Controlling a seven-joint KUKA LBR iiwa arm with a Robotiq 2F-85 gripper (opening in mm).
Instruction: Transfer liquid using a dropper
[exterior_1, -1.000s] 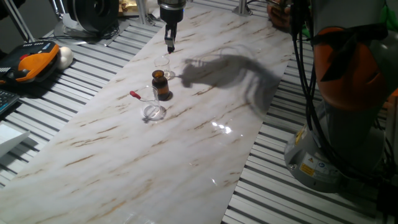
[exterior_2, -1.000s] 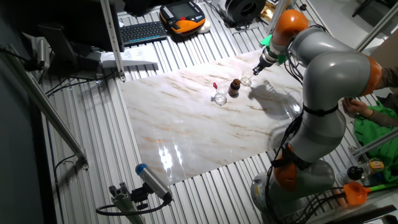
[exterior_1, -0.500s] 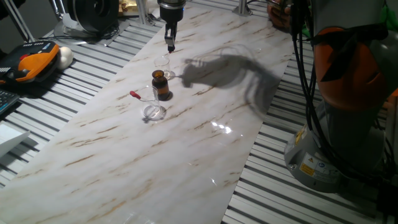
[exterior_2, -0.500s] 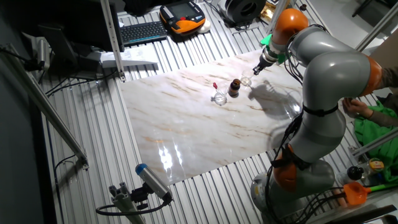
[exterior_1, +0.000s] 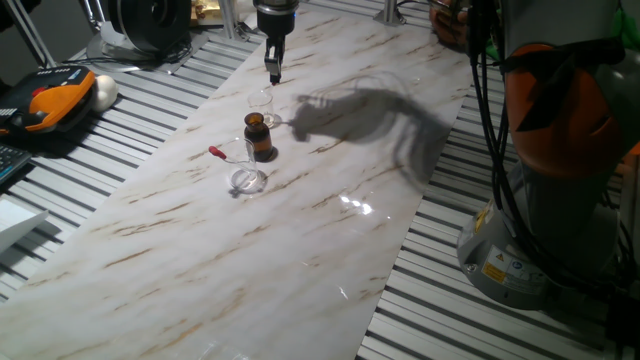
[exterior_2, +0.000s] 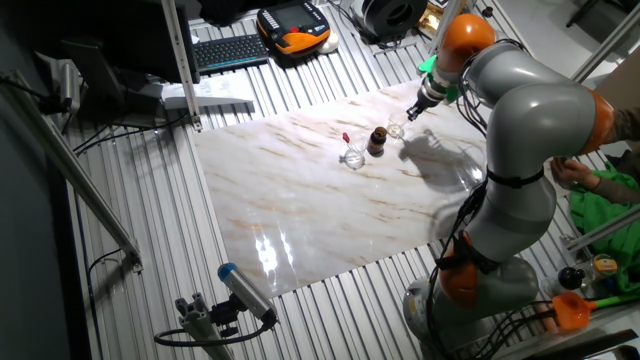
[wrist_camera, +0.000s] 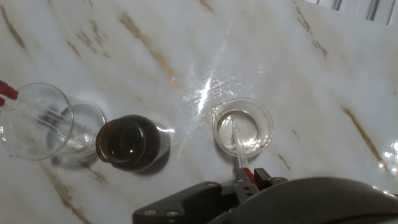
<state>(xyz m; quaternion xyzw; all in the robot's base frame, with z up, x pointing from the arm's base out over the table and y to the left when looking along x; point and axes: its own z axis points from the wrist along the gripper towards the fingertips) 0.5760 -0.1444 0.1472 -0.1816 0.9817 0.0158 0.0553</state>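
Note:
My gripper (exterior_1: 274, 70) hangs over a small clear beaker (exterior_1: 262, 100) at the far end of the marble sheet. In the hand view the gripper (wrist_camera: 249, 182) is shut on the dropper (wrist_camera: 239, 149). Its red bulb sits between the fingers and its glass tip points down into the small beaker (wrist_camera: 242, 130), which holds clear liquid. An open amber bottle (wrist_camera: 130, 142) stands beside it. A look-alike dropper (exterior_1: 216, 153) with a red bulb leans in a larger clear beaker (exterior_1: 247, 178). The gripper (exterior_2: 413, 112) also shows in the other fixed view.
The marble sheet (exterior_1: 300, 230) lies on a slatted metal table. An orange pendant (exterior_1: 50, 100) and a keyboard (exterior_2: 230, 50) lie off the sheet to one side. The arm's base (exterior_1: 550, 200) stands at the sheet's right edge.

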